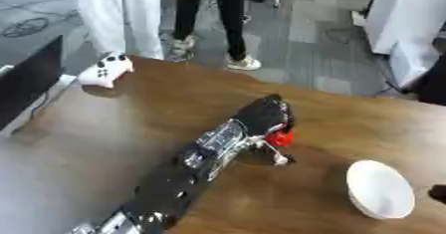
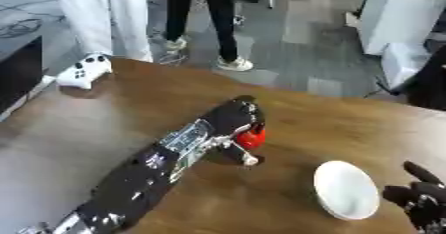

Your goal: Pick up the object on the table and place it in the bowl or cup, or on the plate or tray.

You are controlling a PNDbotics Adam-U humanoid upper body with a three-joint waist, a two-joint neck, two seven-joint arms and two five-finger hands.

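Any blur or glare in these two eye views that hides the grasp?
Left eye view: soft blur overall; the left hand covers most of the red object, so its shape stays unclear; pale sheen on the table at lower left. Right eye view: same softness; the white bowl reads bright and featureless; the right hand is dark, cut by the corner.

twin head views down on table (image 1: 104,143)

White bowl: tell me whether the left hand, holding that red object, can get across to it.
Probably yes. The left hand is curled round the red object, and only bare table lies between it and the white bowl. The right hand sits beyond the bowl, out of the way.
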